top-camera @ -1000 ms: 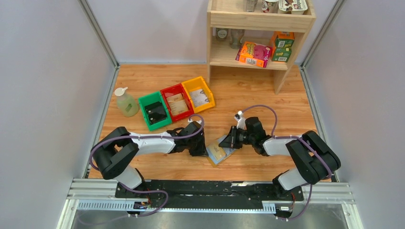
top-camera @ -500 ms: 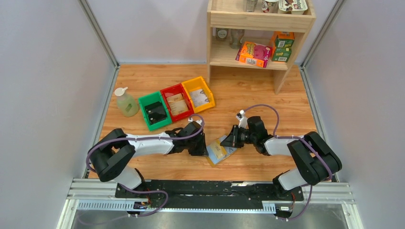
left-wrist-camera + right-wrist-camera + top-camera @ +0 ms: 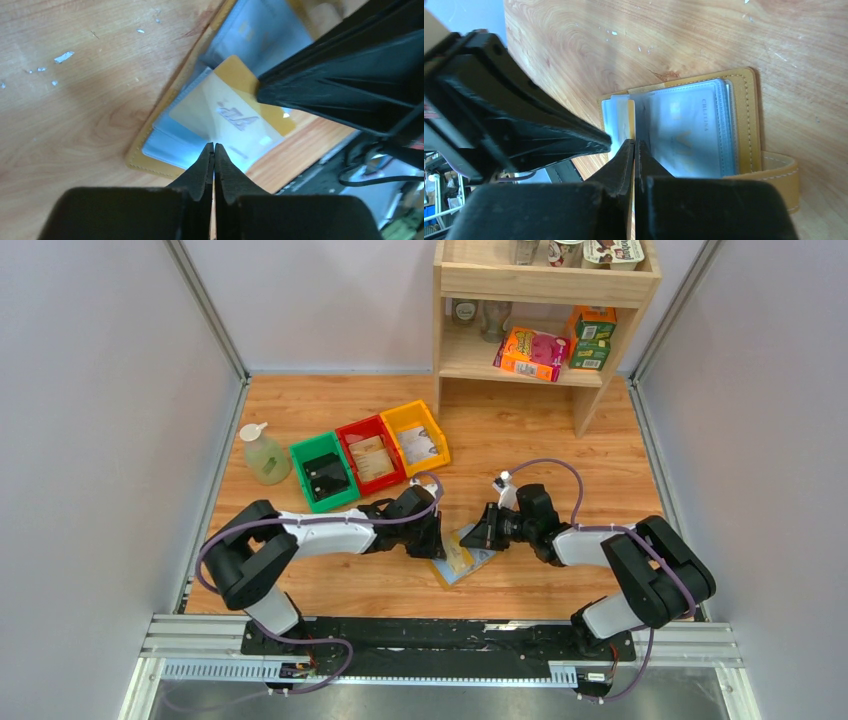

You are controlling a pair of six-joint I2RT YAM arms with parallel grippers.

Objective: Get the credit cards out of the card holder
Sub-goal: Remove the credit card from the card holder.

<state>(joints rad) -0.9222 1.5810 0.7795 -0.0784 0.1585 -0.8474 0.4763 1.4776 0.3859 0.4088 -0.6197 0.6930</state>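
Observation:
The mustard-yellow card holder lies open on the table between both arms, its pale blue-grey sleeves up. It also shows in the left wrist view and the right wrist view. A pale credit card with a yellow end sticks partly out of a sleeve. My left gripper is shut, its tips pinched at that card's near edge. My right gripper is shut on the yellow end of that card. In the top view the left gripper and right gripper meet over the holder.
Green, red and yellow bins stand behind the left arm, with a soap bottle to their left. A wooden shelf with boxes stands at the back right. The table's front rail lies just below the holder.
My left gripper has moved a little right and away from the front edge, closer to the holder. The right gripper and the holder have stayed about where they were.

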